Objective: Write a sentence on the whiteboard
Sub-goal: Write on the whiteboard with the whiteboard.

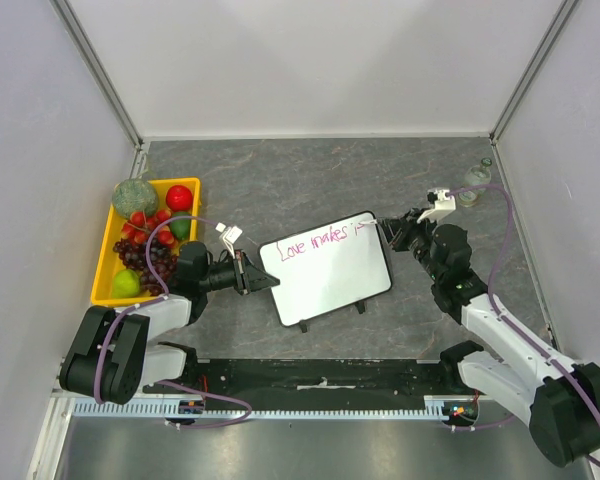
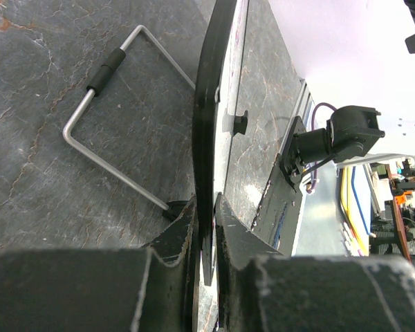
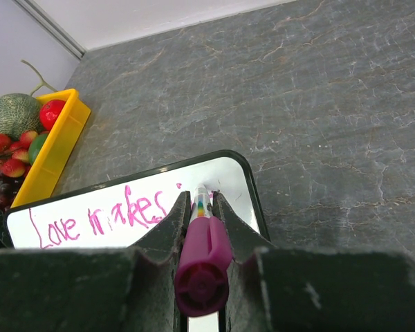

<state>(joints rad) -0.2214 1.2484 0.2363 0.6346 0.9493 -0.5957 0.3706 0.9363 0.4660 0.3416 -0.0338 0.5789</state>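
Whiteboard [image 1: 325, 268]: edge clenched in left tool [image 2: 206, 207]. Sentence [image 3: 97, 220]: tail partly hidden behind right tool [image 3: 199, 200], which grasps a magenta marker [image 3: 202, 252]. Yellow fruit tray [image 1: 102, 262] nearby.

White whiteboard [image 1: 332, 282], black-framed; pink sentence [image 1: 320, 243]; magenta marker [image 3: 202, 259]; yellow tray [image 1: 101, 262]; grey marbled table [image 1: 280, 180].

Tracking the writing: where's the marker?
Right wrist view: the magenta marker is gripped in the right claw, tip near the whiteboard corner, at the end of the unfinished sentence.
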